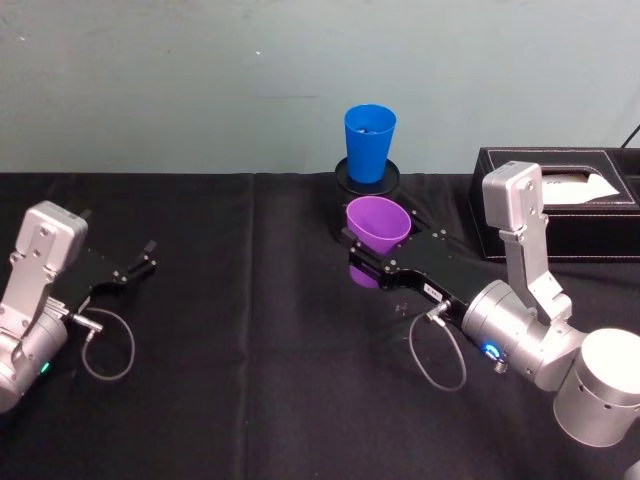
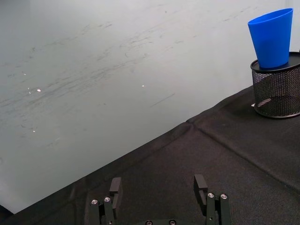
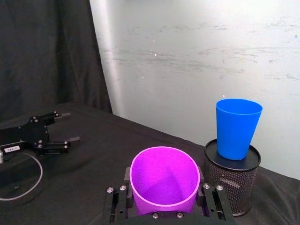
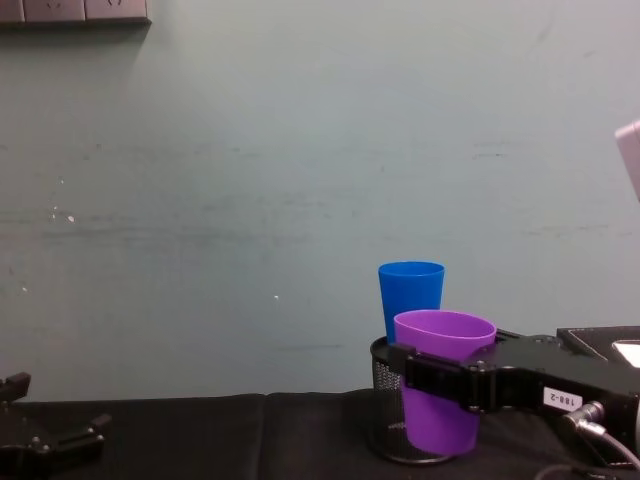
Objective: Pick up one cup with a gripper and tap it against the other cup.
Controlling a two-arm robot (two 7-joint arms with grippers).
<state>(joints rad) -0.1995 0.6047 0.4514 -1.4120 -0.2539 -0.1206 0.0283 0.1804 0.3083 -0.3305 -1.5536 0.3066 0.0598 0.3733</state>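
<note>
— What does the purple cup (image 1: 378, 226) look like, and where is it?

— It is a smooth plastic tumbler that narrows toward its base. It sits roughly upright in the right tool (image 1: 390, 240), near the middle of the black-draped tabletop (image 1: 250, 330). A flat black finger presses on each side of its wall, just below the rim. From the chest view I cannot tell whether its base clears the cloth.

— Anything in it?

— No. The right wrist view looks straight into its mouth and the inside is bare purple.

— And the blue cup (image 1: 369, 143)?

— It has the same tapered shape, in bright blue. It stands upright on the flat black top of the wire-mesh pot (image 1: 345, 180), just behind the purple cup and close to the wall. The right wrist view shows a gap between the two cups. I cannot make out whether the blue one holds anything.

— Any other containers?

— A black box (image 1: 555, 205) with white stitching stands to the right, with something white at its top opening.

— The other arm?

— The left tool (image 1: 135, 262) is low over the left side of the tabletop, well away from the cups. Its fingers are spread wide with nothing between them.
</note>
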